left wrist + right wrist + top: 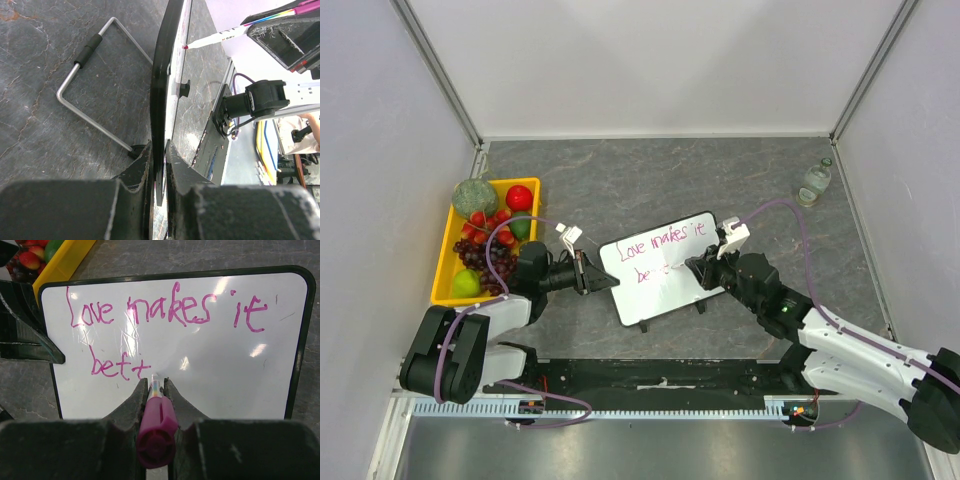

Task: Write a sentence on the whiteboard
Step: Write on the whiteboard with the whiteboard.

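light: bright, even | glare: white patches on whiteboard [210, 370] | blur: wrist-view foregrounds soft

Grey marbled tabletop [720, 180]; plain white walls [660, 60] on three sides; aluminium corner posts [438, 70]; soft even light.

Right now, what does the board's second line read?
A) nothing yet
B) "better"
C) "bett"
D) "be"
C: in the sentence, the line under "Love makes it" reads "bett", and the marker tip sits just past the last t.
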